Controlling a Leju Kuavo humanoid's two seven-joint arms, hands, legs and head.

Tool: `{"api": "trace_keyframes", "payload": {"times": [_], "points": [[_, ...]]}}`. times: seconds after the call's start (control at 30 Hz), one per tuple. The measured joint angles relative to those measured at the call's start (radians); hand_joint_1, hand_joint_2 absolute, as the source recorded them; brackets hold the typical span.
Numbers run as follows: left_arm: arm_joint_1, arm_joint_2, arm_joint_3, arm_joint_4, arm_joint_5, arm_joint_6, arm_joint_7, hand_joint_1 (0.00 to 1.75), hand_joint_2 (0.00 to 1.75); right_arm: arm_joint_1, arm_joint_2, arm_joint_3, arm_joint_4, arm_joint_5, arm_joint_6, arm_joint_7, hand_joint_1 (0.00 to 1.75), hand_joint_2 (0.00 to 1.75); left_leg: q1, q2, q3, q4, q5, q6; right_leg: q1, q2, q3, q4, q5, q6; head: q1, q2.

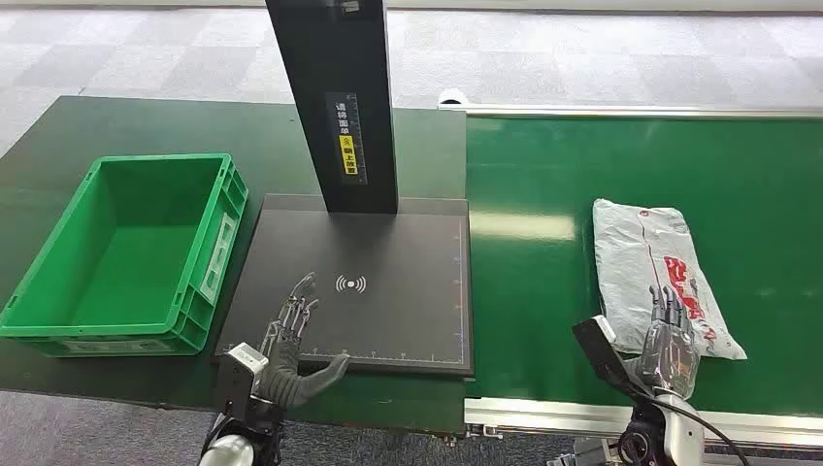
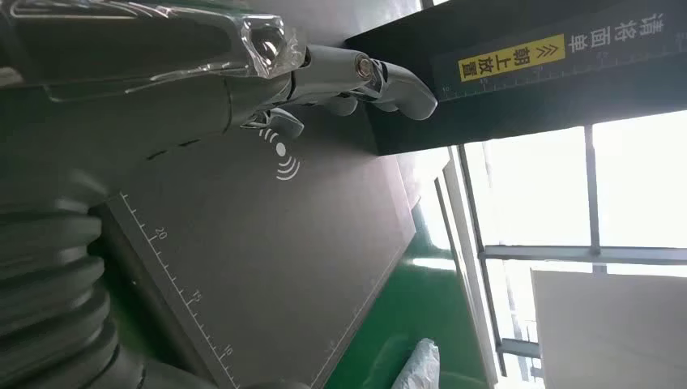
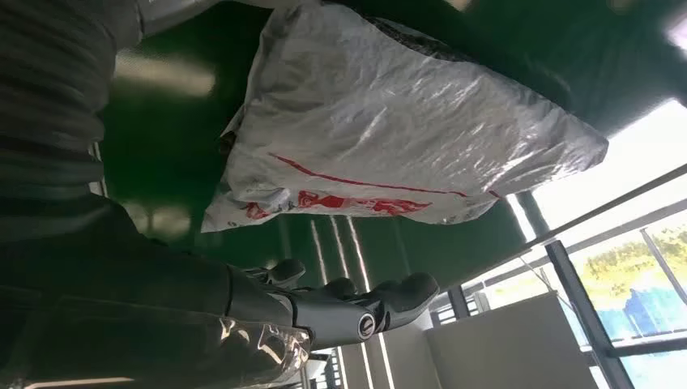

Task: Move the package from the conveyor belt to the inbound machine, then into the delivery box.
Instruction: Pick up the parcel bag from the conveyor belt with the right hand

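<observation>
1. We locate the package (image 1: 660,272), a grey plastic mailer with red print, lying flat on the green conveyor belt (image 1: 543,320) to the right of the inbound machine (image 1: 388,301). It is not yet lifted.

2. We note the right robot hand (image 1: 668,335) at the near end of the package, fingers extended and apart, holding nothing. In the head view the fingertips overlap the bag's near edge; whether they touch it we cannot tell (the right wrist view shows belt between the fingers and the bag).

3. We note the left robot hand (image 1: 291,340) over the near edge of the machine's black platform, fingers spread and pointing toward the wireless symbol (image 1: 350,283); it also holds nothing.

4. We judge the step in hand to be the grasp of the package with the right robot hand. The film is thin and slack, so we close on the bulk of the contents, not on a loose corner, which would likely slip or let the bag hang.

5. We carry the package left onto the platform, near the symbol and in front of the black column (image 1: 335,107). The left robot hand should clear that spot first, or be ready to receive the bag.

6. We keep the green delivery box (image 1: 58,325) in mind: it stands just left of the machine, open side up.
</observation>
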Motion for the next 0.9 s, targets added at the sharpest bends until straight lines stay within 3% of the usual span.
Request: {"api": "trace_keyframes", "payload": {"times": [0.43, 0.9], "points": [[-0.027, -0.015, -0.007, 0.004, -0.020, -0.051, 0.038, 0.00, 1.75, -0.081, 0.036, 0.004, 0.236, 0.100, -0.127, 0.037, 0.00, 1.75, 0.000, 0.000, 0.000, 0.000, 0.000, 0.000, 0.000, 0.000, 0.000, 0.000, 0.000, 0.000, 0.000, 0.000], [-0.040, -0.035, 0.006, 0.005, -0.041, -0.084, 0.048, 0.00, 1.75, -0.157, 0.064, -0.018, 0.266, 0.117, -0.171, 0.050, 0.00, 1.75, 0.000, 0.000, 0.000, 0.000, 0.000, 0.000, 0.000, 0.000, 0.000, 0.000, 0.000, 0.000, 0.000, 0.000]]}}
